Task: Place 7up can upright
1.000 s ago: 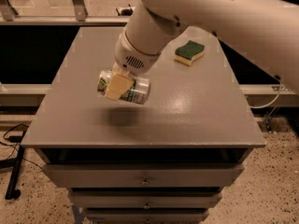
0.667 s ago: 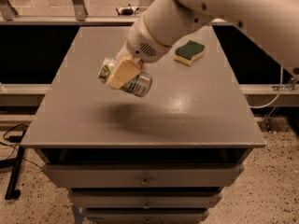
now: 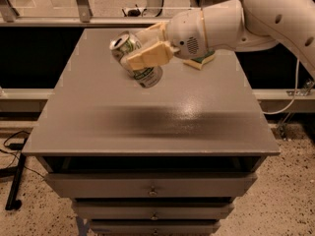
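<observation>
Cream-coloured and clamped shut on its load, the gripper point(image 3: 135, 50) sits in the upper centre of the frame. Its fingers point(image 3: 147, 57) are closed across the middle of the 7up can point(image 3: 146, 75). The can hangs tilted over the far half of the grey table point(image 3: 147, 132), with its pull-tab top pointing to the upper left and its base to the lower right. The base looks clear of the surface.

The can is probably light, with thin walls that dent under a hard squeeze and smooth, slippery sides. A mid-body hold like this one suits it, since it leaves the base free to meet the table first.

Behind the white arm point(image 3: 275, 18), a green-and-yellow sponge point(image 3: 201, 61) peeks out below the wrist. Drawers point(image 3: 150, 186) fill the cabinet under the tabletop.

A second ago the can lay almost level and lower in the frame, with the wrist reaching down from above. Now the wrist comes in from the right, the can sits higher, and its top is tipped upward. The sponge, then in plain view, is half hidden.
</observation>
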{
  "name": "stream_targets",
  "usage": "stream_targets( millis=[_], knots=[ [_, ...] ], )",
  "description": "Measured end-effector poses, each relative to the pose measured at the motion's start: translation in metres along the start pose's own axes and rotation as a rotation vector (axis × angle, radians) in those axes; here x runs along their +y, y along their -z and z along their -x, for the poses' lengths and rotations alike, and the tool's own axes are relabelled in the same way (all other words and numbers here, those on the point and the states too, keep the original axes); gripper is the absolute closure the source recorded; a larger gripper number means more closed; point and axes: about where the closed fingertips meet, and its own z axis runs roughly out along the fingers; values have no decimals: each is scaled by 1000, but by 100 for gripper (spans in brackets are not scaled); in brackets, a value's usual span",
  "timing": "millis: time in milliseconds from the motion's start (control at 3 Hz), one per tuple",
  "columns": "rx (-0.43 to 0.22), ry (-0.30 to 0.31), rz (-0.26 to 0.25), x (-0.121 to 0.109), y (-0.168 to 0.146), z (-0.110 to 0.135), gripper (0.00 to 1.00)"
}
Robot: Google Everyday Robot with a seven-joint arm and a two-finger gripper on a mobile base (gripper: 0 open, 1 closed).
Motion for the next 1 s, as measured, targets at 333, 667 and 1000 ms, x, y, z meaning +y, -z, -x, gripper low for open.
stream_targets(
  millis=[333,667,1000],
  knots=[
    [-190,-19,14,1,16,6,100],
    [-346,-5,-17,0,41,-3,100],
    [-417,-12,-50,-1,55,-23,100]
  ],
)
